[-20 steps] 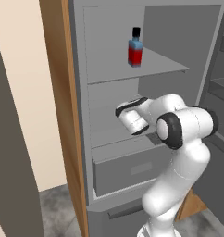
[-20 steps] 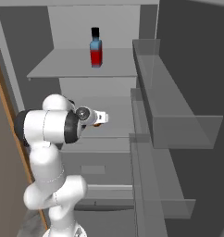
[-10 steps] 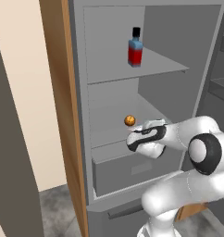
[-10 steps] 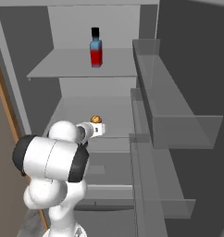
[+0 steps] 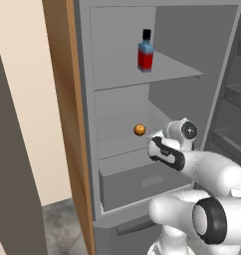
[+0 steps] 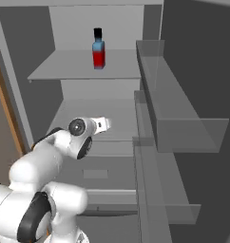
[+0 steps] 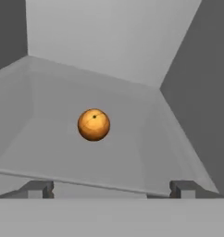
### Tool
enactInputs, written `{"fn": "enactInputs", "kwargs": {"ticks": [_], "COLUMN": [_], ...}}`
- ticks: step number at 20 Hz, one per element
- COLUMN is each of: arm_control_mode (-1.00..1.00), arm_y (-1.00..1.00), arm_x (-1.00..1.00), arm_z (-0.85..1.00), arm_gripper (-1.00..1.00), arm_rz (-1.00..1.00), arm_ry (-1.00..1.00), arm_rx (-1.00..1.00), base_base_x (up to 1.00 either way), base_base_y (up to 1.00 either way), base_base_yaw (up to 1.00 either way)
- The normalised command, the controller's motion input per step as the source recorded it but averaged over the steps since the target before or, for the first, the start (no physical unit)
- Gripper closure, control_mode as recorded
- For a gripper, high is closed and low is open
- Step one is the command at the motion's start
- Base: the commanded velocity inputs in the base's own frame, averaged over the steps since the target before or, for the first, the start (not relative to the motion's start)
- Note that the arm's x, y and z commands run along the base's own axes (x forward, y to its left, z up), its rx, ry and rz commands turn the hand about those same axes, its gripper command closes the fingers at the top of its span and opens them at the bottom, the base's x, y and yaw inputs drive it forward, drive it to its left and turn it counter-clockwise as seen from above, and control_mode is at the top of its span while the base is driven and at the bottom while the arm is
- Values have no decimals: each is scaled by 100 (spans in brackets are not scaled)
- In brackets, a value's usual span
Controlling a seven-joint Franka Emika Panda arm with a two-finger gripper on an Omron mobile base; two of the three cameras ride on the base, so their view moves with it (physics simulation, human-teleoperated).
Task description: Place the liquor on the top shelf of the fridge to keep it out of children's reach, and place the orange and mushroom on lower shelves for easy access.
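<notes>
The liquor [image 5: 145,51] [image 6: 99,49] stands upright on the top shelf [image 5: 168,73] [image 6: 64,66] of the open fridge [image 5: 62,99]. One board lower, the orange [image 5: 139,130] [image 7: 93,124] rests alone on a lower shelf [image 5: 117,145] [image 7: 132,157]. My gripper [image 5: 153,145] [image 6: 105,124] [image 7: 111,190] hovers just in front of that shelf's front edge, facing the orange. It is open, nothing sits between its fingertips, and it is well apart from the orange. The mushroom is out of view.
A grey box drawer [image 5: 137,184] sits under the orange's shelf. The open fridge door with its clear bins [image 6: 183,123] stands close on the right. A wood-brown side panel [image 5: 58,129] and a beige wall bound the left.
The arm has pulled back and dropped lower, away from the shelf. The orange, hidden behind the hand a second ago, now lies uncovered on the shelf. The liquor has not moved.
</notes>
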Motion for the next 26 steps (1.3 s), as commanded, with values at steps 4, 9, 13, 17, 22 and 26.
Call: {"fn": "enactInputs", "kwargs": {"ticks": [4,9,13,17,22,26], "arm_control_mode": [-100,-100,-100,-100,-100,-100], "arm_y": [24,30,0,3,10,0], "arm_x": [-65,-89,-86,-63,-63,-67], "arm_z": [90,-2,-9,73,74,52], "arm_gripper": [-100,-100,-100,-100,-100,-100], "arm_rz": [2,5,0,0,-8,-11], "arm_ry": [65,20,-27,-24,-2,6], "arm_rx": [-26,-7,25,27,20,18], "base_base_x": [0,0,0,0,0,0], "base_base_y": [0,0,0,0,0,0], "base_base_yaw": [0,0,0,0,0,0]}}
